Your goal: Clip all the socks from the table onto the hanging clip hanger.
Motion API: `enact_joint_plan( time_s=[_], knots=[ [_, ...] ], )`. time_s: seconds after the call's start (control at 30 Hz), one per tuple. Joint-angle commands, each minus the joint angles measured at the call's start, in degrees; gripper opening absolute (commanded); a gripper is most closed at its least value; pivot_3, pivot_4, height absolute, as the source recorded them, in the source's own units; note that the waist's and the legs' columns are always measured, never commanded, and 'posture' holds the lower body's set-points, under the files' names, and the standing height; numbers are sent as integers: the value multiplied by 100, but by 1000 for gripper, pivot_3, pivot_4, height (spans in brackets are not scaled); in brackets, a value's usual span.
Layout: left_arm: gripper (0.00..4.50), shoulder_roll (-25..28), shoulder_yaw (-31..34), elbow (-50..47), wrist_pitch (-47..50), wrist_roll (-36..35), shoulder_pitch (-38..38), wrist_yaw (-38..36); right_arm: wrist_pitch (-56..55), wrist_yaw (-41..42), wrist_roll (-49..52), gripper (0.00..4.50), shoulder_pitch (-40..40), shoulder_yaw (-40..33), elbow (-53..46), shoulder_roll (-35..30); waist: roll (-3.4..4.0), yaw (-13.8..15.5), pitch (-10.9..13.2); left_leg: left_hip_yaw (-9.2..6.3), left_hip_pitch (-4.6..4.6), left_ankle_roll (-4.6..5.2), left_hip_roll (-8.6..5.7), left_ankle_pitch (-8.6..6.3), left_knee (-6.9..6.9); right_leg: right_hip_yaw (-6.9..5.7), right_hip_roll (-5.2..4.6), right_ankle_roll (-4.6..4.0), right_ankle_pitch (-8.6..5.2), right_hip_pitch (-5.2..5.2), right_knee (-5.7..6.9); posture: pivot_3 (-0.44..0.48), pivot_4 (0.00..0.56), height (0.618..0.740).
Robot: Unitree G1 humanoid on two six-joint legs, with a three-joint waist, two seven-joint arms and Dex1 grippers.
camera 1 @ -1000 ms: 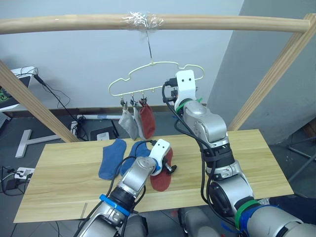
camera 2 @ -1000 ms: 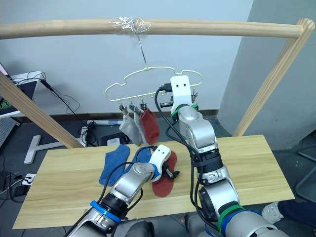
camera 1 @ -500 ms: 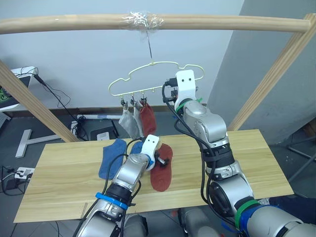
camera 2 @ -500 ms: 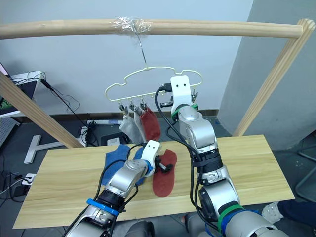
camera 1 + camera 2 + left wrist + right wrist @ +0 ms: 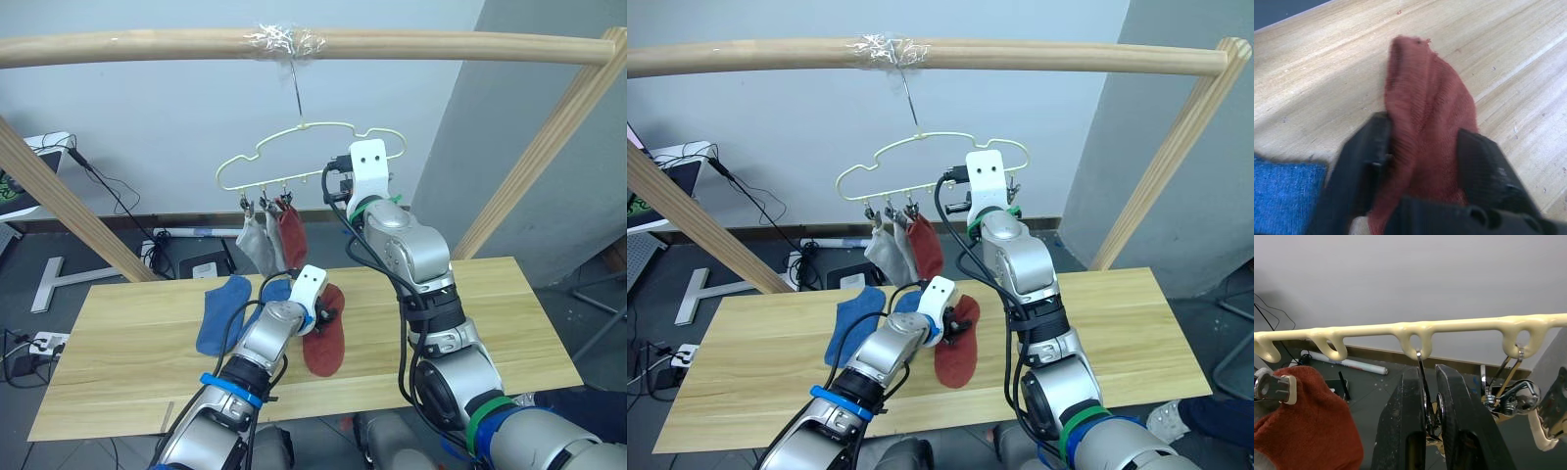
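Observation:
A rust-red sock (image 5: 325,343) lies on the table (image 5: 490,313), its far end bunched between the fingers of my left gripper (image 5: 1422,147), which is closing on it. Two blue socks (image 5: 220,313) lie side by side just left of it. The cream clip hanger (image 5: 1459,325) hangs from the top pole. Two light grey socks (image 5: 253,245) and one rust-red sock (image 5: 292,238) hang clipped at its left end. My right gripper (image 5: 1427,374) is raised at the hanger's right half, shut on a metal clip (image 5: 1429,418).
A round wooden pole frame (image 5: 147,44) spans above the table, with slanted side poles at left (image 5: 59,196) and right (image 5: 549,157). Cables and a power strip (image 5: 191,235) lie on the floor behind. Bare wood extends on the table's right half.
My left gripper has shifted slightly back along the rust-red sock and started closing its fingers on it, bunching the fabric. The right arm has not moved.

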Motion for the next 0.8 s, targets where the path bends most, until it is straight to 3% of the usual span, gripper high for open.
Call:
enact_joint_plan(
  time_s=[0.03, 0.17, 0.4, 0.8],
  knots=[
    [1111, 32, -89, -54, 59, 59, 138, -41, -51, 12, -37, 70, -66, 28, -267, 30, 0, -1, 0, 1, 0, 0, 0, 0, 0, 0, 0, 0, 0, 0, 0, -185, 173, 740],
    [76, 58, -69, -163, 98, 57, 198, -70, -57, 16, -35, 70, -65, 32, -255, 37, 0, -1, 0, 0, 0, 0, 1, 0, 0, 1, 0, 0, 0, 0, 0, -185, 173, 740],
    [32, 56, 230, -737, 85, -325, 408, -327, -36, 13, -38, 70, -33, 51, -284, 40, 0, 1, 0, 0, 0, 0, 1, 0, -1, 0, 0, 0, 0, 0, -1, -177, 173, 740],
    [32, 244, 1407, -2815, 673, -1561, 519, -552, 188, 442, 301, 70, -110, -16, -412, 109, 1, 5, 1, 0, -2, 0, 1, 0, -2, 0, 0, 0, 0, 0, -5, -165, 176, 740]
  ],
)
